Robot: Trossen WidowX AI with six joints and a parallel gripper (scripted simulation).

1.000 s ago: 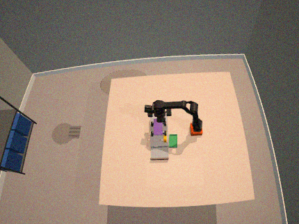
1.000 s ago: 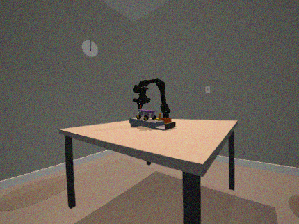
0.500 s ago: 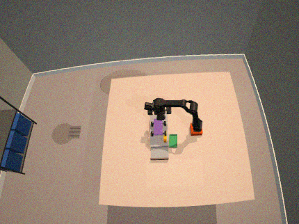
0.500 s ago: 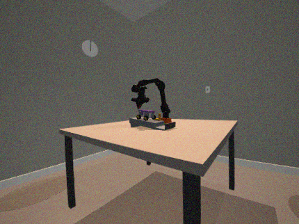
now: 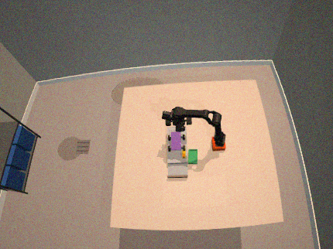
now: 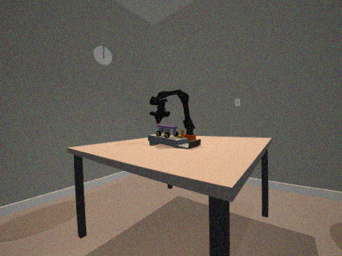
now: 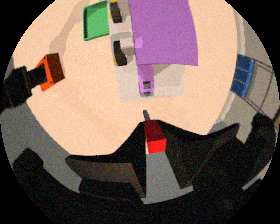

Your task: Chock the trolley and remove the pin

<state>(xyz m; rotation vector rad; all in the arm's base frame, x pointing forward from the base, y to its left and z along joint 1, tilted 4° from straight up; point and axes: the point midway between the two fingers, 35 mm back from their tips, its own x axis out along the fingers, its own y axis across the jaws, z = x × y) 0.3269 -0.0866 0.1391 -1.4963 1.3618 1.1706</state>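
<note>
My gripper [image 5: 180, 129] [image 6: 158, 122] [image 7: 149, 123] is shut on the red-headed stop pin [image 7: 157, 143] above the uphill end of the ramp [image 5: 177, 172] [image 7: 128, 91]. The pin's grey shaft shows beyond the fingertips, clear of the purple bracket at the trolley's end. The purple trolley [image 5: 176, 141] [image 6: 167, 126] [image 7: 162, 32] stands on the ramp on its black wheels. The yellow chock [image 5: 183, 154] [image 6: 182, 133] stands close at the downhill side of a tray-side wheel [image 5: 183, 148]; whether they touch is too small to tell. The green tray [image 5: 193, 156] [image 7: 95, 22] lies beside the ramp.
The arm's orange base [image 5: 218, 144] [image 6: 190, 137] [image 7: 53, 71] stands beyond the tray. The arm arches over the table [image 5: 147, 199] [image 6: 167, 161] to the ramp's uphill end. Blue chairs [image 5: 18, 158] [image 7: 243, 75] stand off the table.
</note>
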